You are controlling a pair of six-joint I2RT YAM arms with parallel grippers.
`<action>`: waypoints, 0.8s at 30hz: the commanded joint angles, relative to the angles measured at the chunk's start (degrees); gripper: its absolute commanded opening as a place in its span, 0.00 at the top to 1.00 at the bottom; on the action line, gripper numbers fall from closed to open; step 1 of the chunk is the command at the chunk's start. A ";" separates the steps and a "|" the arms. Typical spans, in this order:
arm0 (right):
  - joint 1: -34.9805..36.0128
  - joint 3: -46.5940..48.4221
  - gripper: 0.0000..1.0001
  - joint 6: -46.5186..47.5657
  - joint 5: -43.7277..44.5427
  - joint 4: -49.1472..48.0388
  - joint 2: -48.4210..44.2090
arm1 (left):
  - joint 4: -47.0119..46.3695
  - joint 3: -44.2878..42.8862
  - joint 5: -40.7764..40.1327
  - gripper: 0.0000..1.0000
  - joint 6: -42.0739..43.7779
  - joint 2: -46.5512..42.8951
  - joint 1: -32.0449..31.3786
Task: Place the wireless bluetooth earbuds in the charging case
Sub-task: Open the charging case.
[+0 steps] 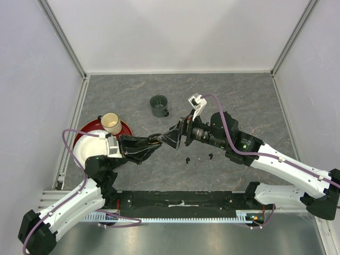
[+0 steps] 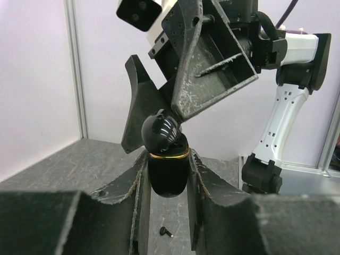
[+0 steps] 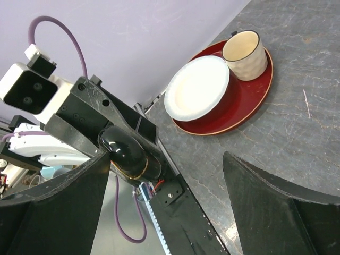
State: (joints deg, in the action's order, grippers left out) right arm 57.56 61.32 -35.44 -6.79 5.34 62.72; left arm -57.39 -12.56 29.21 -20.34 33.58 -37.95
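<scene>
Chunky black fingers of the left gripper fill the bottom of its wrist view. They are clenched on the lower half of a glossy black egg-shaped charging case with a thin gold band, held clear of the grey stone-patterned table. The domed lid leans to one side above the band, so it looks partly hinged open, though how far is unclear.

Just to the right, the right gripper has its jaws spread wide and grasps nothing. One of its fingers touches or nearly touches the lid.

Further right, on the table below the grippers, lie a tiny black stemmed earbud and a second black earbud, apart from each other. No cream-white earbuds show anywhere.

The case is probably light, hard and slippery, so it is best gripped as now, below the band, leaving the lid free. Each earbud looks rigid, featherlight and easily flicked away. A fingertip pinch across the bulbous head seems safer than one on the thin stem.
</scene>
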 commanded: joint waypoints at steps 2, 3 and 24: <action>-0.08 -0.59 0.07 -0.94 3.18 -2.44 0.12 | -2.91 -1.06 3.22 0.98 0.83 -0.89 -0.19; 0.01 -0.67 0.07 -0.95 3.44 -2.44 0.12 | -2.56 -1.24 3.22 0.98 0.83 -0.97 -0.19; -0.08 -2.87 0.04 -3.85 17.31 -3.23 -5.22 | 1.04 -0.01 1.55 0.98 1.27 -2.12 -0.19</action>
State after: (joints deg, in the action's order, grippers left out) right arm 57.54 59.99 -37.98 1.89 3.75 61.76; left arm -55.57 -12.56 31.44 -20.34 32.45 -38.00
